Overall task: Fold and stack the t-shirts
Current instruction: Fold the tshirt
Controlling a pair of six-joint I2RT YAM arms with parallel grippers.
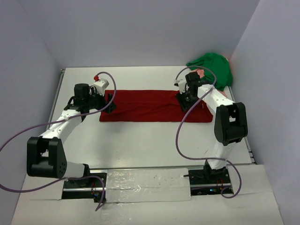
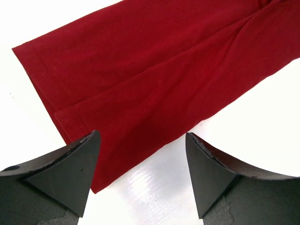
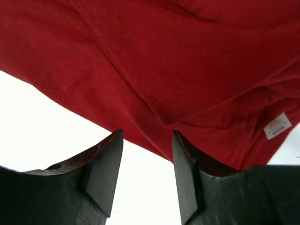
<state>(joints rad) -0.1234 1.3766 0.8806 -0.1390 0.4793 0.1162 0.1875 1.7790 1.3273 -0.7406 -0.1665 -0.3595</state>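
Plainly the dark red t-shirt (image 1: pixel 154 105) is light, limp cloth. It lies folded into a long band across the middle of the white tabletop (image 1: pixel 140 145), and it will sag and lose its fold if lifted by one point. I judge the two short ends, pinched through all layers close to the corners, to be the best hold. The left fingers (image 2: pixel 65 178) stand wide apart over the hemmed left end, with a corner of the shirt and bare tabletop showing between them; they hold nothing. The right fingers (image 3: pixel 187 178) stand less far apart above the near edge of the other end, close to the white label (image 3: pixel 276 126), and no cloth is caught there either. Farther back, in the far right corner, the green t-shirt (image 1: pixel 213 65) sits crumpled with the salmon-pink cloth (image 1: pixel 200 73) against it, both unfolded.
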